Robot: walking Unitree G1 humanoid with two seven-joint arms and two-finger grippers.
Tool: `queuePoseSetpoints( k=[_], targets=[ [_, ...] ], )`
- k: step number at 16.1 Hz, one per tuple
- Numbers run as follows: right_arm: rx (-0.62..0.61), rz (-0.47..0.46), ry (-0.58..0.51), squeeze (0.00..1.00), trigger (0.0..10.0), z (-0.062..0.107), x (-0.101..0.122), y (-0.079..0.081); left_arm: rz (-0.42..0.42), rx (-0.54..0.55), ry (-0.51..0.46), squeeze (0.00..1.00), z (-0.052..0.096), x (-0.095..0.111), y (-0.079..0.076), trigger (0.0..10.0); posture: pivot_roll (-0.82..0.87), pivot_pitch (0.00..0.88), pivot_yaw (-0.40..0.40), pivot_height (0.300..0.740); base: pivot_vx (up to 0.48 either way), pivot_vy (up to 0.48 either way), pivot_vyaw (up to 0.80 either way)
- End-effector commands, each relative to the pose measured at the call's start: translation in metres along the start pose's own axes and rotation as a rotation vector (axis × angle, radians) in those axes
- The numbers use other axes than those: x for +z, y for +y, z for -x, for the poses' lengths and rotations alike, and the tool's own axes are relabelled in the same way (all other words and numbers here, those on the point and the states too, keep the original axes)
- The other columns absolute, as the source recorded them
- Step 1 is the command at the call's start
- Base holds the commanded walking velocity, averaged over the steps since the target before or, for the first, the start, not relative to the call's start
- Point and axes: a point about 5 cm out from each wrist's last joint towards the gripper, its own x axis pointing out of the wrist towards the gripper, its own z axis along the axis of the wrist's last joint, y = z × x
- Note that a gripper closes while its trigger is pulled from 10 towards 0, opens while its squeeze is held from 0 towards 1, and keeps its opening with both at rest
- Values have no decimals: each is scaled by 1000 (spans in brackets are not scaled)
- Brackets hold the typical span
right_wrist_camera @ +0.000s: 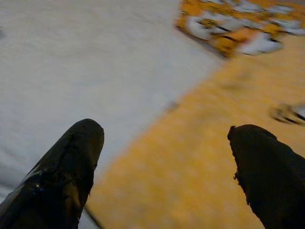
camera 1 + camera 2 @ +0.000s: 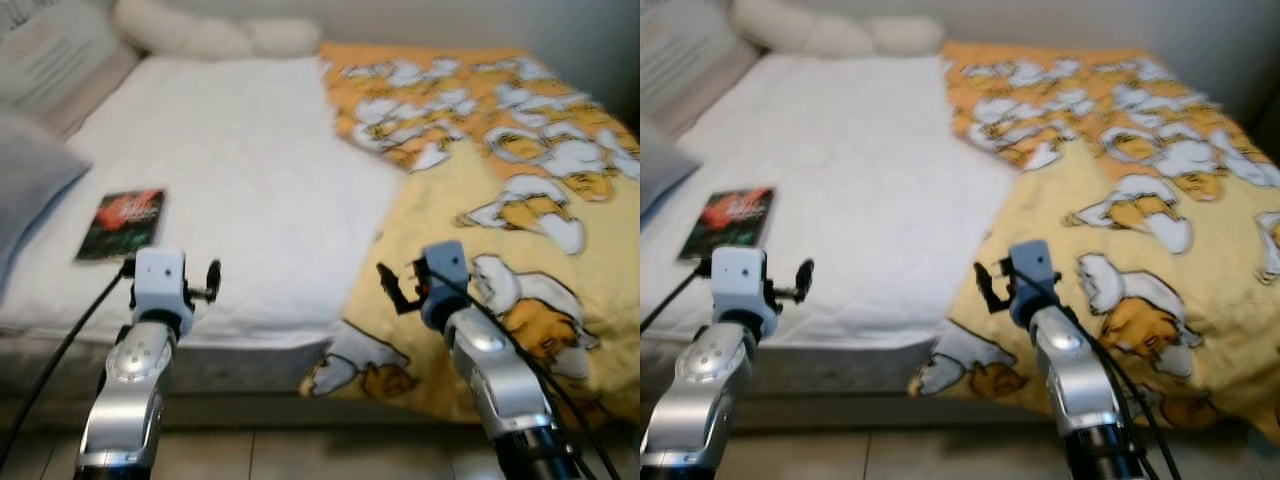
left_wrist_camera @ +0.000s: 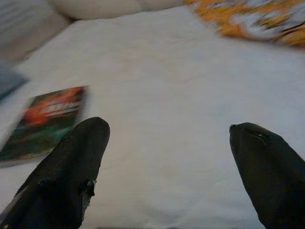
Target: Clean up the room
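Observation:
A book (image 2: 122, 223) with a dark red and green cover lies flat on the white sheet (image 2: 230, 150) near the bed's left front edge. A yellow blanket (image 2: 500, 170) with a white duck pattern covers the right half of the bed, its edge folded back over the sheet. My left gripper (image 3: 167, 124) hovers open over the sheet by the front edge, with the book (image 3: 45, 119) just beyond its finger on that side. Above the line where blanket meets sheet, my right gripper (image 1: 164, 125) is open and holds nothing.
Cream pillows (image 2: 215, 35) lie along the head of the bed. A grey pillow (image 2: 25, 170) sits at the far left. The mattress side and a strip of tiled floor (image 2: 300, 455) show below my arms. The views are slightly blurred.

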Motion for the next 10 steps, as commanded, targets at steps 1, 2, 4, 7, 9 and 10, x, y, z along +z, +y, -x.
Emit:
queuePoseSetpoints(
  k=[1,2,4,7,9,10],
  targets=[
    [-21,5,7,0,10000,2,-1,-7,-4,-33,-8,1000,0,2,-7,10000,39,0,-25,740,349,0,0],
    [-16,5,8,0,10000,2,-1,-7,-4,-33,-7,1000,0,2,-8,10000,39,0,-25,740,349,0,0],
    [3,23,5,0,10000,2,0,-4,-3,-33,-7,1000,0,2,-7,10000,41,0,-25,740,351,0,328],
    [-14,2,16,0,10000,2,-3,-5,-5,-35,-6,1000,0,3,-7,10000,44,0,-26,740,351,0,267],
    [7,13,19,0,10000,4,-5,-7,-22,-60,-7,1000,2,4,-11,10000,70,0,-37,740,354,0,0],
    [12,15,20,0,10000,6,-6,-8,-32,-78,-12,1000,4,6,-13,10000,73,0,-40,740,356,0,0]
  ],
)
